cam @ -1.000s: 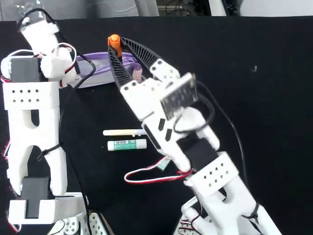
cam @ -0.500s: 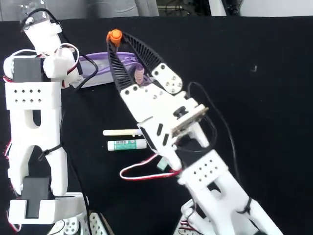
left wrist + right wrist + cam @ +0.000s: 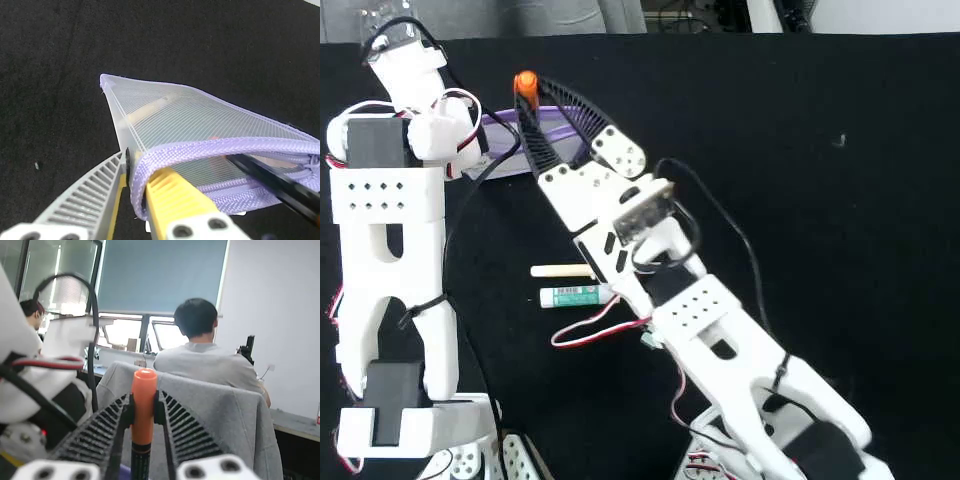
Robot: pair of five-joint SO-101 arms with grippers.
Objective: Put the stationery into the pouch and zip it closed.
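The right gripper (image 3: 144, 402) pinches an orange-capped pen (image 3: 144, 382) between its two black jaws, cap up. The pen's black end pokes down into the open mouth of the pouch (image 3: 190, 120). The left gripper (image 3: 137, 175) bites the purple zip edge at one end of the pouch, one jaw on each side, and holds that end up. The pouch sits at the far left of the black table (image 3: 840, 200), between the two arms. Through its clear side I can see something pale inside, but I cannot tell what it is.

The job looks about half done. The pen is partly in but not let go yet. Two things lie on the table, nearer and just right of the left arm: a pale stick (image 3: 560, 270) and a white tube with a green label (image 3: 577, 295), side by side. They need to go in too. Then the open zip has to be pulled shut
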